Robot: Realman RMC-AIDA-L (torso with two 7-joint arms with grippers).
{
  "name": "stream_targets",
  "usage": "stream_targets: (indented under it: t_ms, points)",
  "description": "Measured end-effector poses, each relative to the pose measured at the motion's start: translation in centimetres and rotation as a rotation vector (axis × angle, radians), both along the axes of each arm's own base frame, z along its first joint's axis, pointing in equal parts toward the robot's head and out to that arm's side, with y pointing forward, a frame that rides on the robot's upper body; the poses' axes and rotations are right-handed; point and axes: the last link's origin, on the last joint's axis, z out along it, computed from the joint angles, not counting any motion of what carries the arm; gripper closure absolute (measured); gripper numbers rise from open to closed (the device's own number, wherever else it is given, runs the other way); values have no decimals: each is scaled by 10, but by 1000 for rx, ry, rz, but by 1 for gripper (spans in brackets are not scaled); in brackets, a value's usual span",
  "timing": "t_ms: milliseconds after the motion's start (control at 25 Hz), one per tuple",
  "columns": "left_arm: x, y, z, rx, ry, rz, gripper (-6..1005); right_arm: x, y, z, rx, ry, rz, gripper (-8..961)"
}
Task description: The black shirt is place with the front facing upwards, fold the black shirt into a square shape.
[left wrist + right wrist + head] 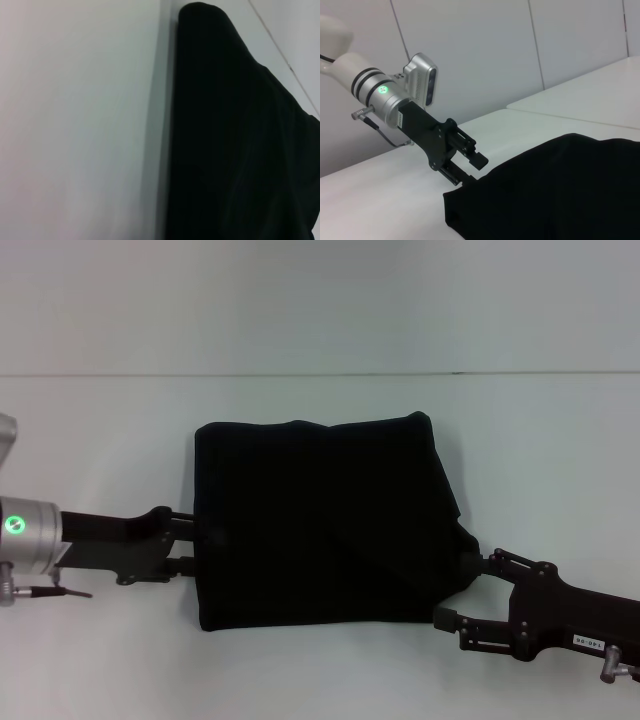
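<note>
The black shirt [320, 525] lies folded into a rough rectangle in the middle of the white table; no white letters or neck label show. A diagonal fold runs toward its front right corner. My left gripper [186, 540] is at the shirt's left edge with its jaws apart; in the right wrist view the left gripper [470, 171] has one finger above the cloth and the other at its edge. My right gripper [466, 590] is at the shirt's front right corner, jaws apart, touching the cloth edge. The shirt [235, 140] fills half the left wrist view.
The white table [100, 440] extends bare on all sides of the shirt. Its far edge [300, 374] meets a second white table. A seam to a second table [560, 117] shows in the right wrist view.
</note>
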Motion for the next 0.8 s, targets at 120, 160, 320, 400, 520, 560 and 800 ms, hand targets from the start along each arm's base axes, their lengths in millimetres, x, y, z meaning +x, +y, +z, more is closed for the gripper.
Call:
stream_targets:
  t_ms: [120,160,320,400,520,560,800]
  points:
    - [3,2,-4,-1,5,-6,386,0,0,0,0,1,1,9]
    - [3,2,-5,-3,10,-9,386,0,0,0,-1,2,1,9]
    - [4,4,-7,-3,19,-8,388,-1,-1,0,-3,7,4,9]
    - [4,4,-6,2,18,-2,388,-2,-1,1,-3,12,6,9]
    - [5,5,-6,-1,44,-39,390,-2,-1,1,-4,17,9,9]
    - [5,5,-6,-2,49,-48,390,-2,-1,1,-3,17,9,9]
    - [4,6,-7,12,65,-71,612,-2,-1,2,-1,20,8,8]
